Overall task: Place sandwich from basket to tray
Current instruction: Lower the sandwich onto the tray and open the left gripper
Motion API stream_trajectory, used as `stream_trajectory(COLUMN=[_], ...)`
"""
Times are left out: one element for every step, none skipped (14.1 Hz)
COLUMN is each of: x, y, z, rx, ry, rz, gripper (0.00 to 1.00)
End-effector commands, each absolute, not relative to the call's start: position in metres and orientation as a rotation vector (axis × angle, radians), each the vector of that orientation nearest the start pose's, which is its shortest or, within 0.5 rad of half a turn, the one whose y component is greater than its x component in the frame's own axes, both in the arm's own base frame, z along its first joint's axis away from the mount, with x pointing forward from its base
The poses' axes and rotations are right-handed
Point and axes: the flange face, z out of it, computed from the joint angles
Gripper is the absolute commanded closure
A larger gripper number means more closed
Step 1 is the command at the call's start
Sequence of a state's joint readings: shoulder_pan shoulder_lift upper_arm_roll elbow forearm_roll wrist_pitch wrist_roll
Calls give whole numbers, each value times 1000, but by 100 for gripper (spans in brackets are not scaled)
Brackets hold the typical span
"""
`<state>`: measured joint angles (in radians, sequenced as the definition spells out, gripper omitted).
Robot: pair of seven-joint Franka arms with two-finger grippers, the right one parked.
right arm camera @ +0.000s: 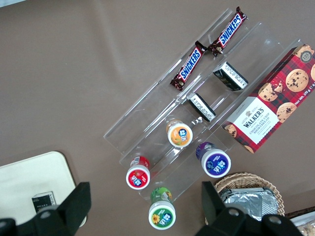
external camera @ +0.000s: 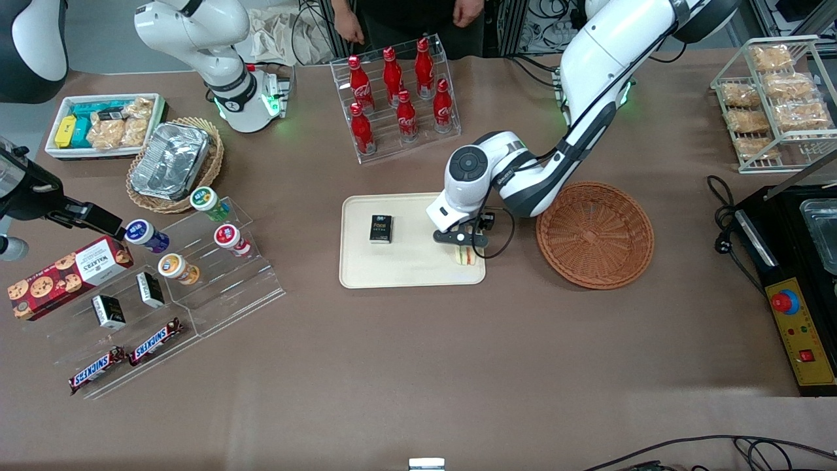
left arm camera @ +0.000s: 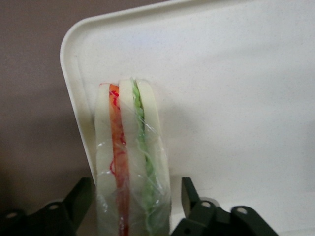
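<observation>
The sandwich [external camera: 465,256] [left arm camera: 130,137], wrapped in clear film, stands on its edge on the cream tray [external camera: 412,271] [left arm camera: 221,98], at the tray's corner nearest the reddish-brown basket [external camera: 595,234]. Its red and green filling layers show between pale bread slices. My left gripper [external camera: 465,243] [left arm camera: 135,189] hangs low over that corner and is open. The sandwich stands between its dark fingers [left arm camera: 189,196], and a narrow gap shows at one finger. The basket beside the tray holds nothing.
A small black box [external camera: 381,229] lies on the tray. A rack of red cola bottles [external camera: 399,98] stands farther from the front camera. Toward the parked arm's end are a tan basket with a foil pan [external camera: 173,163], a white snack bin [external camera: 101,124] and an acrylic stand [external camera: 170,281].
</observation>
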<state>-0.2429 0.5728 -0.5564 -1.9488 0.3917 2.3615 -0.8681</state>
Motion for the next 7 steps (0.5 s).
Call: stream_trajectory(x=[448,453,456,458,459,464,473], y=[-426,-426,-427,-425,-422,-412,-403], z=[250,277,308,337,367,393,426], rx=[-3100,-3107,-3118,-3124,-3121,-3110,-3104], ry=[223,190,153,126,114,75,22], rz=[2,-67,-154,-240,-319,-378,-449], gripper=[0,0,0,0,0,0,0])
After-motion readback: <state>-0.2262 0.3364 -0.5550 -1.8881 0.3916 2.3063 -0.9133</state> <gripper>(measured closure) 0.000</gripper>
